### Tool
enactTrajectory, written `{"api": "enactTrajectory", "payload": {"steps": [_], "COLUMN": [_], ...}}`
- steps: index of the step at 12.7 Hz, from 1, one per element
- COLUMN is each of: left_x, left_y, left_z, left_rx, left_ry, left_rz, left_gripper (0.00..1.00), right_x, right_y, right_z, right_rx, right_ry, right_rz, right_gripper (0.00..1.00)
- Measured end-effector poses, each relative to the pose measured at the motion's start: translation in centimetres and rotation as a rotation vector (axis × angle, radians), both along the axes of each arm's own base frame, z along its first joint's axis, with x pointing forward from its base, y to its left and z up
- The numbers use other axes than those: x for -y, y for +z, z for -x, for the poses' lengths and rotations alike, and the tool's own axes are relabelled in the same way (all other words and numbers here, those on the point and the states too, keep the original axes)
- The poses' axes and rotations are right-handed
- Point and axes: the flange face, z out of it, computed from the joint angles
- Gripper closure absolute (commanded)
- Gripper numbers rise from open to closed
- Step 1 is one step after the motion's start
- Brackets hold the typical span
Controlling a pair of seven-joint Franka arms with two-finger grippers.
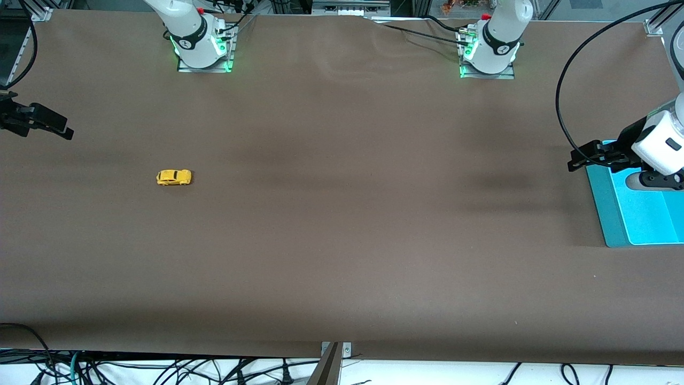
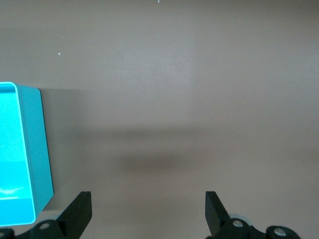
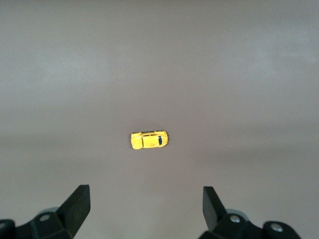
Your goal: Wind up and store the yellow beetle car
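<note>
At the right arm's end of the table, the right gripper (image 1: 61, 128) hangs in the air over bare brown table (image 1: 342, 240), its two dark fingers (image 3: 77, 204) spread as wide as they go with nothing between them and touching nothing. Its wrist view looks straight down past those fingers at the yellow beetle car (image 1: 173, 177), which sits alone on the tabletop, resting on its wheels, lengthwise along the table, well apart from the gripper and nearer the front camera than the right arm's base (image 1: 203, 51). Nothing stands between the car and the gripper. Across the middle the table surface is plain, marked only by soft shadows. Toward the left arm's end, the left gripper (image 1: 580, 158) hovers over the table just beside the edge of a turquoise bin (image 1: 606, 214), its fingers (image 2: 79, 214) likewise fully parted and holding nothing. The bin's rim and one wall show in the left wrist view.
</note>
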Motion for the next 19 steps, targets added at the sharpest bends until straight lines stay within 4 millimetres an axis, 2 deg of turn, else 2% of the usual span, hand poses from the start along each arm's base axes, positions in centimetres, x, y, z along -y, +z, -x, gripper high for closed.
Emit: {"api": "enactTrajectory", "payload": {"steps": [7,19], "left_x": [-0.05,-0.09], "left_y": [-0.56,-0.37], "left_z": [-0.27,-0.60], "left_rx": [-0.009,-0.002], "left_ry": [0.001,0.001], "left_rz": [0.001,0.001], "left_gripper": [0.00,0.00], "right_x": [-0.04,-0.04], "right_y": [0.00,-0.02], "right_z": [0.00,0.02], "right_rx": [0.000,-0.002], "right_ry": [0.001,0.005], "right_rz": [0.000,0.000], "right_gripper": [0.00,0.00]}}
